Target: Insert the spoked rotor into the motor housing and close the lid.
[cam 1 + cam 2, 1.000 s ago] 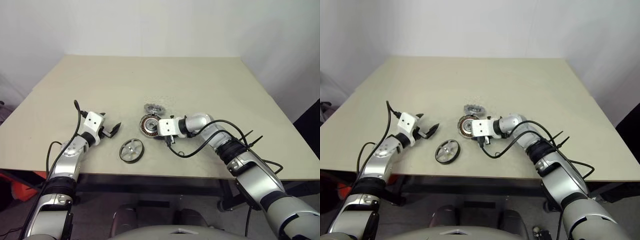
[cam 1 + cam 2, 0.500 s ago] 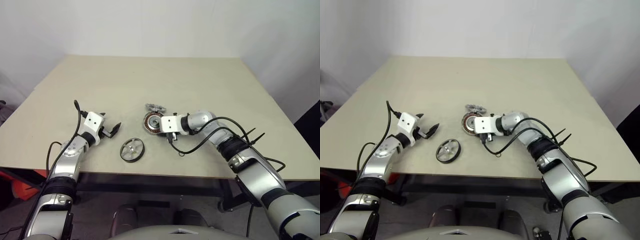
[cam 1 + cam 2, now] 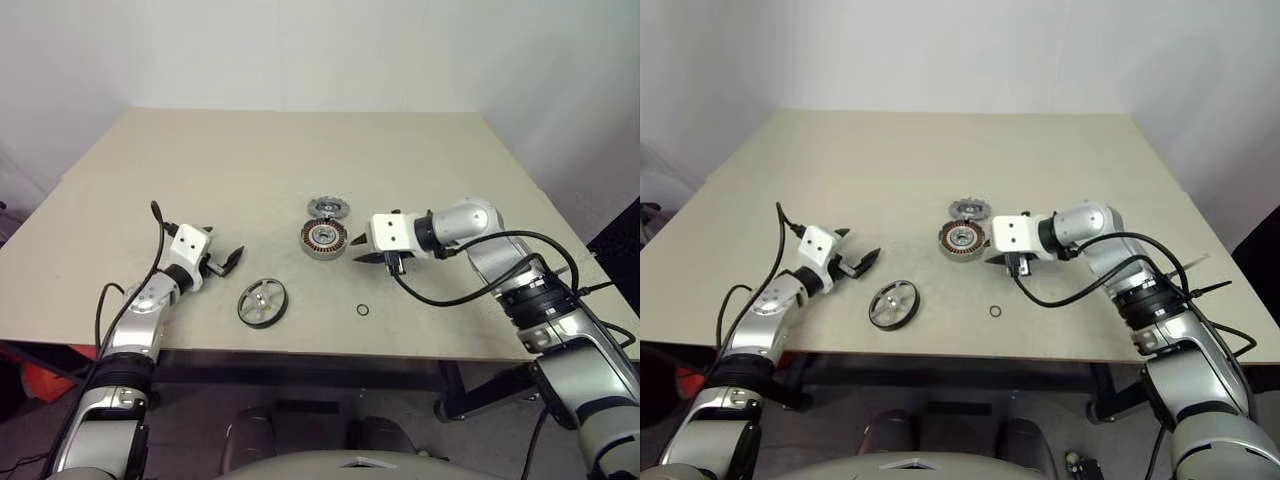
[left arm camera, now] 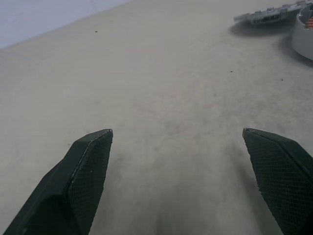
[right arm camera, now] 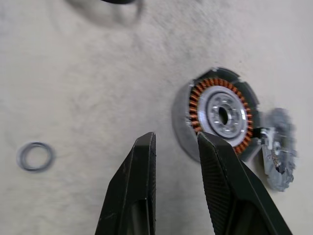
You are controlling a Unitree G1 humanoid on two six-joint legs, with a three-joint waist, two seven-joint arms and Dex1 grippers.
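The spoked rotor [image 3: 263,301] lies flat near the table's front edge, silver spokes inside a black rim. The motor housing [image 3: 324,238] sits mid-table with its copper windings facing up, and the toothed grey lid [image 3: 329,207] lies just behind it. My left gripper [image 3: 228,260] hovers left of the rotor, wide open and empty, fingers [image 4: 88,181] far apart. My right gripper [image 3: 360,250] hangs just right of the housing [image 5: 222,115], clear of it. Its fingers [image 5: 142,186] stand a narrow gap apart with nothing between them.
A small thin ring [image 3: 363,311] lies on the table in front of the right gripper, right of the rotor. A black cable loops under the right forearm. The tan table [image 3: 300,150] stretches bare behind the parts.
The right gripper has pulled back to the right and risen, off the motor housing. The housing and lid now sit a little farther right and back. The left arm stayed still.
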